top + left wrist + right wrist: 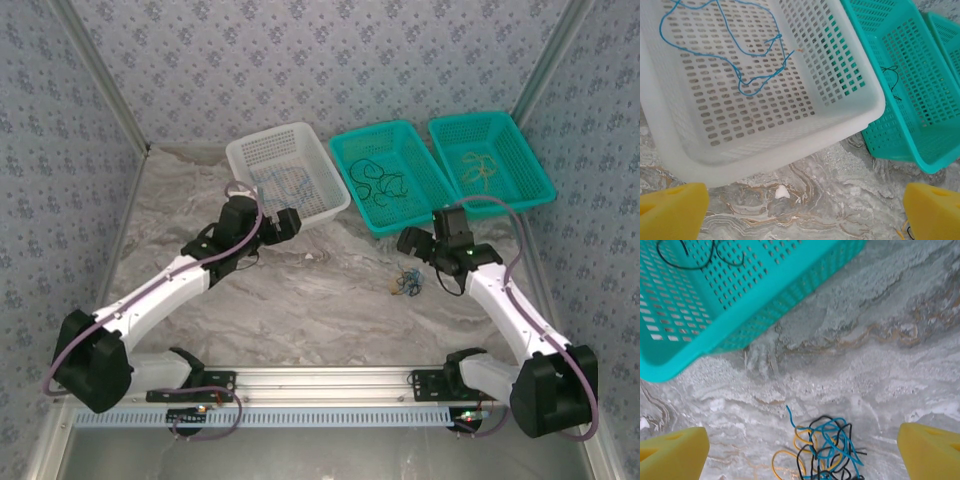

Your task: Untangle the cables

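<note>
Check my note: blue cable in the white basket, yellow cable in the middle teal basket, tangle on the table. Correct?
No: the middle teal basket holds a black cable, per the top external view. The rest stands.

The counter (320, 290) has a marble-look surface, grey-white with brownish veins, matt and faintly grainy. The white basket (790, 150) is smooth moulded plastic with a soft sheen, pierced by slots. The middle teal basket (345, 170) and the right teal basket (532, 150) are the same slotted plastic. The cables (827, 440) are thin wires in smooth, slightly glossy sheathing. The left pincer (805, 217) and the right pincer (802, 455) have yellow pads (670, 212), matt and foam-like. The arm links (160, 290) are glossy white plastic. The rail (320, 378) is brushed metal. The walls (300, 60) look matt, like printed cloth or paper.
</note>
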### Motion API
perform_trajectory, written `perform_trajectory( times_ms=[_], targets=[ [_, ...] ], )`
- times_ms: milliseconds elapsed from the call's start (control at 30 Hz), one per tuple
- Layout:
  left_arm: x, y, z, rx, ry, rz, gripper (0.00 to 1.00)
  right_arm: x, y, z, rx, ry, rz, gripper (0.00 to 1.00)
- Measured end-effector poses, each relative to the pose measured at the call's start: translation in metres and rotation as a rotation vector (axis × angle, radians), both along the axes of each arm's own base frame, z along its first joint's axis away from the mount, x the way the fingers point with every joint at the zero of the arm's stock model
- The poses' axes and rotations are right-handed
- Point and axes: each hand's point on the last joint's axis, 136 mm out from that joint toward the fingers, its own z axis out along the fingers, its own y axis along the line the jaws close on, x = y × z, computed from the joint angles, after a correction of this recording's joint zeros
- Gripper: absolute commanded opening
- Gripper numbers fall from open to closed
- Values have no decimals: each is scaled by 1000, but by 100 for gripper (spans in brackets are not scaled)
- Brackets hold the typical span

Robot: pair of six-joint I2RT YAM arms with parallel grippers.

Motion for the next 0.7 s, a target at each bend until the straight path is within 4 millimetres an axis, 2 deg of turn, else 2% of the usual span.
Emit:
perform_trajectory(
  times_ms=[133, 167, 300, 433, 533, 700],
  targets=[
    [2, -3, -5, -4, 25, -1, 99, -10, 1, -16, 3, 46, 11, 96],
    [2, -4, -5, -5, 27, 0, 99, -13, 1, -20, 5, 58, 15, 91],
    [1, -4, -6, -11, 36, 3, 99, -21, 4, -31, 34, 96, 37, 84],
    [1, -3, -7, -9, 42, 7, 99, -27, 2, -40, 63, 128, 50, 65],
    [1, -2, -8, -9, 46, 10, 99, -30, -6, -47, 82, 154, 32, 56],
    [-1, -2, -9, -2, 50, 5, 99, -32, -21, -59, 158, 192, -30, 49]
  ],
)
